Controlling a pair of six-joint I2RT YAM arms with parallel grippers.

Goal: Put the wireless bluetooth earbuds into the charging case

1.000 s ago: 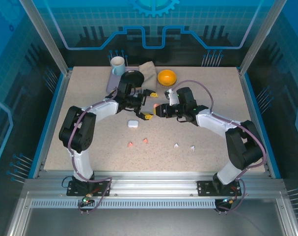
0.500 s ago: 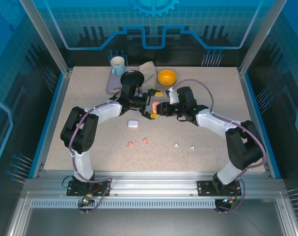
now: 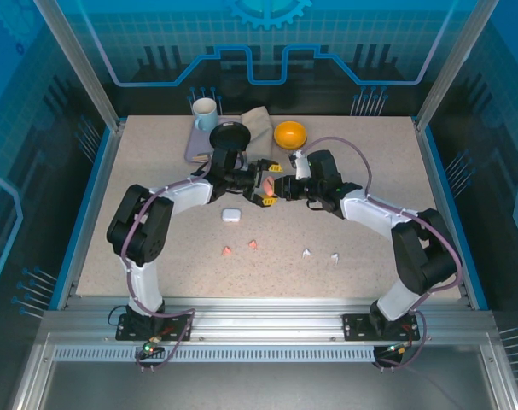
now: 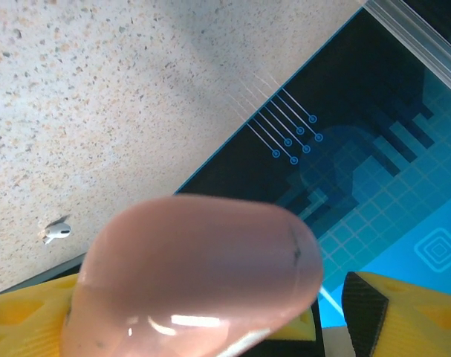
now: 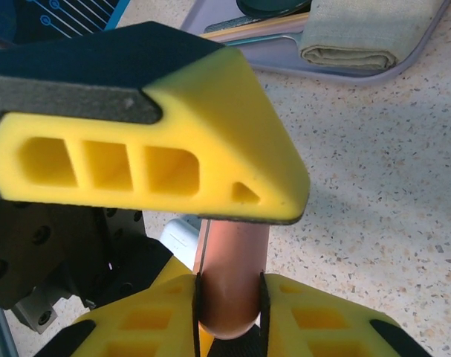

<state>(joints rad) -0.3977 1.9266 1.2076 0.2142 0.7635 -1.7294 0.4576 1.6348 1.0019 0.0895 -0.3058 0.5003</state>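
Now a pink case (image 5: 232, 253) is held above the table (image 5: 374, 186).
The right pincer (image 5: 229, 305) grips it; the left pincer (image 4: 210, 305) stands open around it, one finger apart.

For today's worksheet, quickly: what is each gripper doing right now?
Left gripper: open, jaws either side of the pink case.
Right gripper: shut on the pink case.

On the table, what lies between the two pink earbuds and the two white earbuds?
Nothing. In the top view, the table is bare between the pink earbuds and the white earbuds.
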